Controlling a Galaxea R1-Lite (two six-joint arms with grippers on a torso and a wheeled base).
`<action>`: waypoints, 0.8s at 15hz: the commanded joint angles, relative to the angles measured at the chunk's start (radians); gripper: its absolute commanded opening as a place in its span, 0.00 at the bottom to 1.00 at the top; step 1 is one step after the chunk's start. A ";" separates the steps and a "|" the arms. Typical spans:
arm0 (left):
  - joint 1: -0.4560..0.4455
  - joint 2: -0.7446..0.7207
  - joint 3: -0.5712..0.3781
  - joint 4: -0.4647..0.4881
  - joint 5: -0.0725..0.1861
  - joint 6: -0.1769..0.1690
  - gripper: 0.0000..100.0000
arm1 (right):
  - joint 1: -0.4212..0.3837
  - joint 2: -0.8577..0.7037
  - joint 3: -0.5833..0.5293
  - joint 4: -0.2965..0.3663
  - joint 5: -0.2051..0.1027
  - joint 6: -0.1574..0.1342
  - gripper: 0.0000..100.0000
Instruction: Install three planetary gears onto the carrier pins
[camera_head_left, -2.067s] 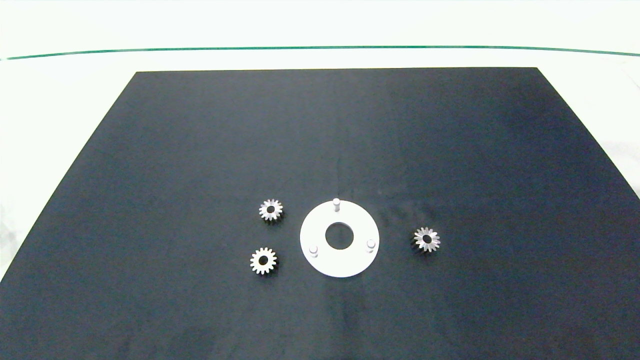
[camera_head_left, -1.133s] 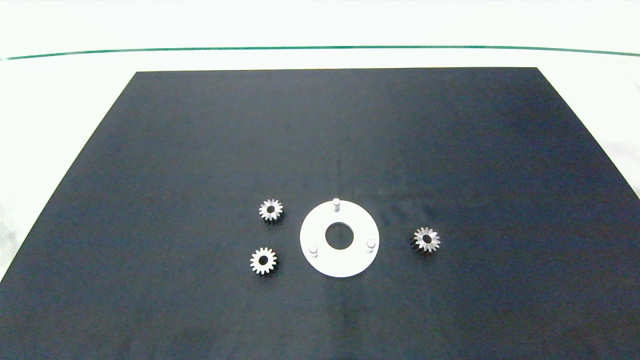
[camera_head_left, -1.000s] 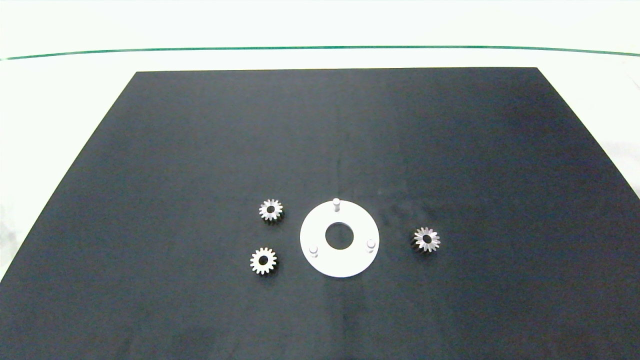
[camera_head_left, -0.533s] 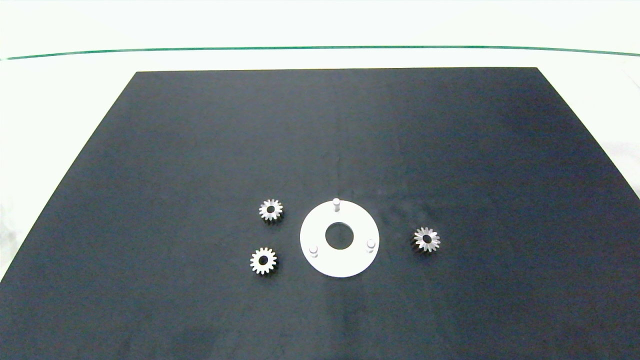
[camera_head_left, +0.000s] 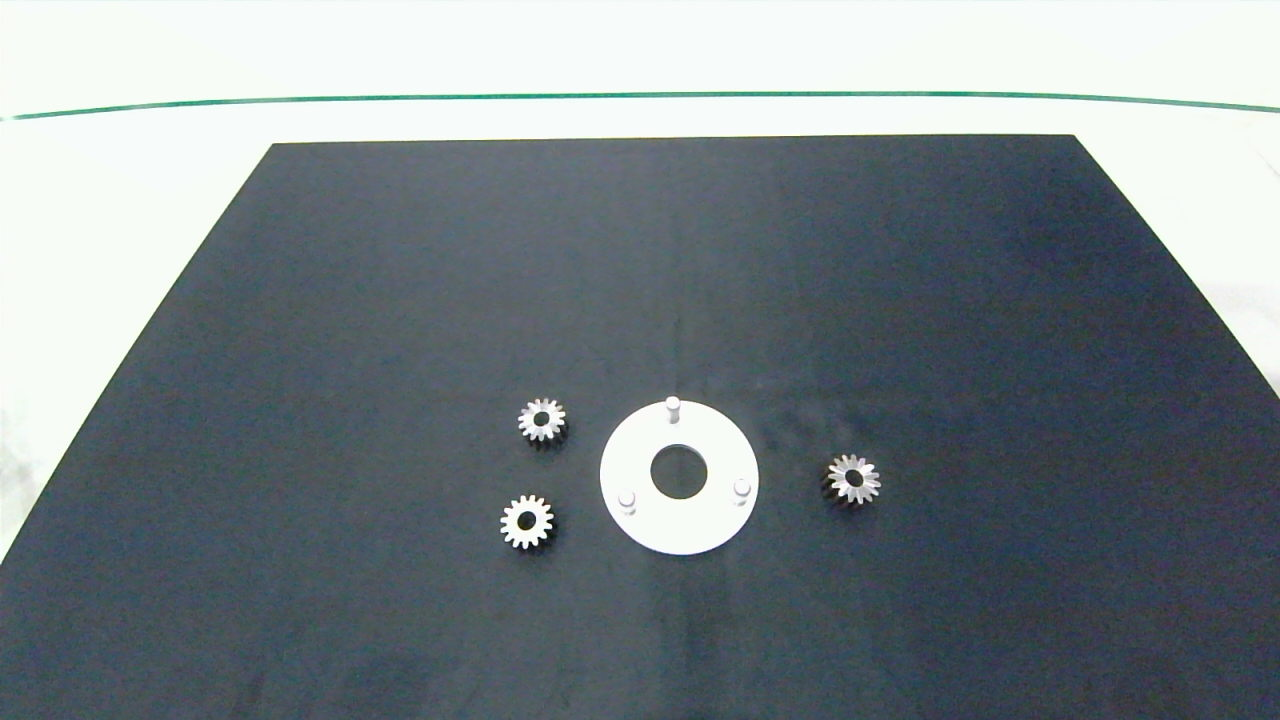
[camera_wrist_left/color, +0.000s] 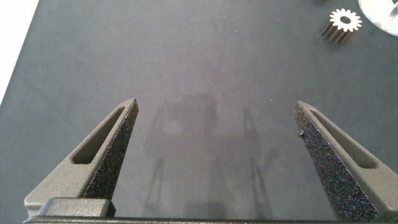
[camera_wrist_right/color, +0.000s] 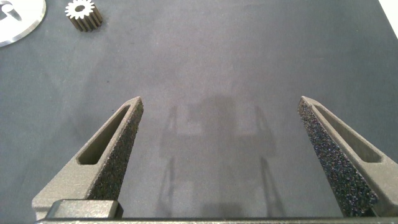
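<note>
A flat white disc (camera_head_left: 680, 520) with a large centre hole lies on the black mat, carrying three carrier pins: one at the far side (camera_head_left: 673, 405), one near left (camera_head_left: 627, 499), one near right (camera_head_left: 742, 487). All three pins are bare. Three silvery planetary gears lie flat on the mat: two left of the disc (camera_head_left: 542, 420) (camera_head_left: 527, 521) and one to its right (camera_head_left: 853, 479). Neither arm shows in the head view. My left gripper (camera_wrist_left/color: 216, 109) hangs open over bare mat, a gear (camera_wrist_left/color: 342, 25) far ahead. My right gripper (camera_wrist_right/color: 220, 106) is open too, with a gear (camera_wrist_right/color: 81, 14) and the disc's edge (camera_wrist_right/color: 18, 22) beyond it.
The black mat (camera_head_left: 640, 260) covers most of a white table (camera_head_left: 120, 180). A thin green line (camera_head_left: 640, 97) runs across the table's far side. Wide bare mat surrounds the parts.
</note>
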 joint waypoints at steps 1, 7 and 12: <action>-0.001 0.001 0.000 0.000 -0.005 0.003 1.00 | 0.000 0.001 0.000 0.000 0.000 -0.001 1.00; 0.005 0.024 -0.002 0.002 -0.005 0.015 1.00 | -0.002 0.001 -0.001 0.004 -0.010 -0.001 1.00; -0.008 0.142 -0.333 0.298 -0.012 0.046 1.00 | 0.043 0.073 -0.150 0.127 -0.005 -0.005 1.00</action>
